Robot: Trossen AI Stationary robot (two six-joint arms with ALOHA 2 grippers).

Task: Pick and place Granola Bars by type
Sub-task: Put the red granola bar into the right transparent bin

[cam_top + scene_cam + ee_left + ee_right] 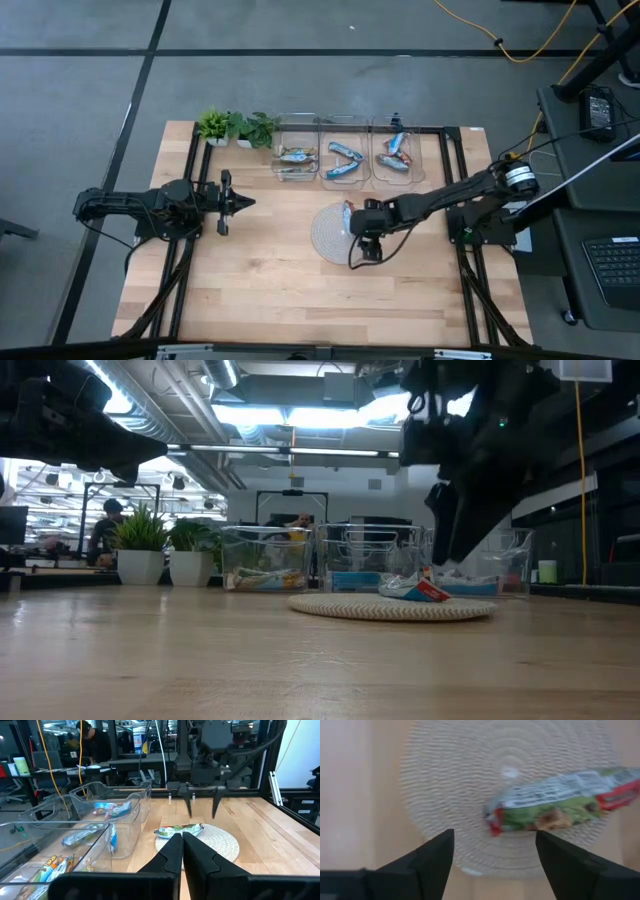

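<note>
Right tool (364, 249): fingers spread wide, empty, hanging over the near-right part of the round mat (330, 235), just off the bar.
Left tool (243, 202): fingers pressed together, empty, parked well to the left of the mat, tip aimed at it.
Granola bar (560, 805): lone bar lying flat on the mat, green-and-white wrapper with a red end, touching neither tool.
Bar vs right tool: slightly ahead of the fingertips and off toward one finger, not centred in the gap; probably needs a small shift before closing.
Long axis: in the right wrist view, roughly parallel to the line between the two fingers, slightly tilted; likely needs wrist rotation to pinch across the narrow side. From above, runs mostly front-to-back on the desk (260, 290).
Nearer arm: right, by far.
Bins (345, 150): three clear bins in a row at the far edge, bars already in each; plants beside the leftmost.
Remaining: judged the last bar to sort.
</note>
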